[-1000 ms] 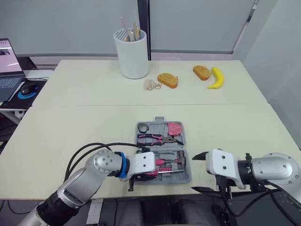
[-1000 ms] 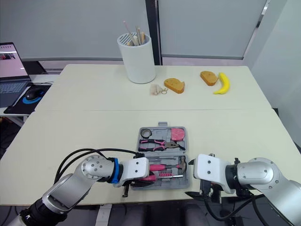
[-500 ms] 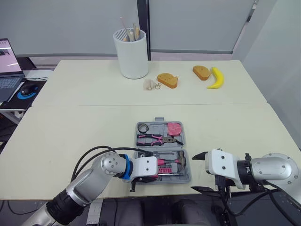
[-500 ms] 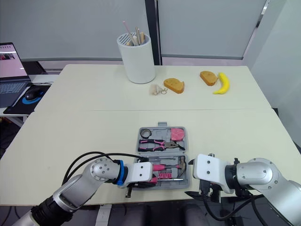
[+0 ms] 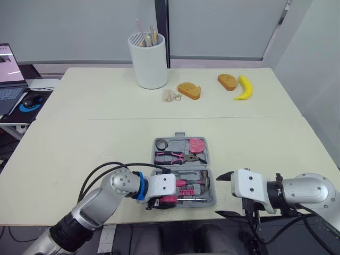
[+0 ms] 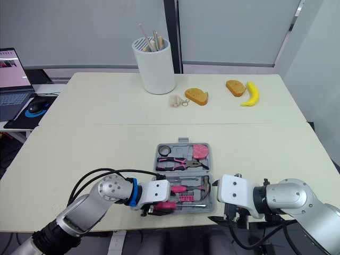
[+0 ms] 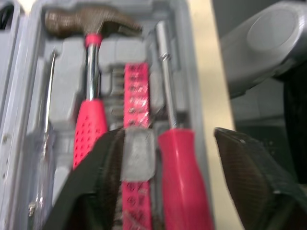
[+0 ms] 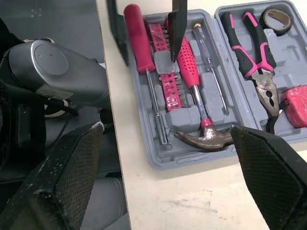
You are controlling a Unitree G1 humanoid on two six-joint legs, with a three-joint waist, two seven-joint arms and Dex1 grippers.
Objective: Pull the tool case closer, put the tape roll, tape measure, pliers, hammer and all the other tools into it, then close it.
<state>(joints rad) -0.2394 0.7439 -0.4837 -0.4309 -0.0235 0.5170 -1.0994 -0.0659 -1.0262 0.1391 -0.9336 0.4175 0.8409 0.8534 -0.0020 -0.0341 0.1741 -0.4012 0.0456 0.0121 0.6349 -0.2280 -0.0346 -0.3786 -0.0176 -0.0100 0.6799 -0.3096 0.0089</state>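
We hold our left gripper point(image 7: 170, 143) open astride the red screwdriver point(image 7: 184, 191) in the tool case point(image 7: 199, 57), with our right gripper point(image 8: 165, 130) spread wide and empty.

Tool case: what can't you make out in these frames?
- Head views: the left gripper covers the tool case's near left corner and the handles there.
- Left wrist view: blurred; bit rack markings unreadable; whether its fingers touch the red screwdriver is unclear.
- Right wrist view: tape measure cut off by the frame edge.

Looking down from the head over the worktop point(image 5: 79, 138); from both wrists, close on the case point(image 8: 165, 160) — shared by all.
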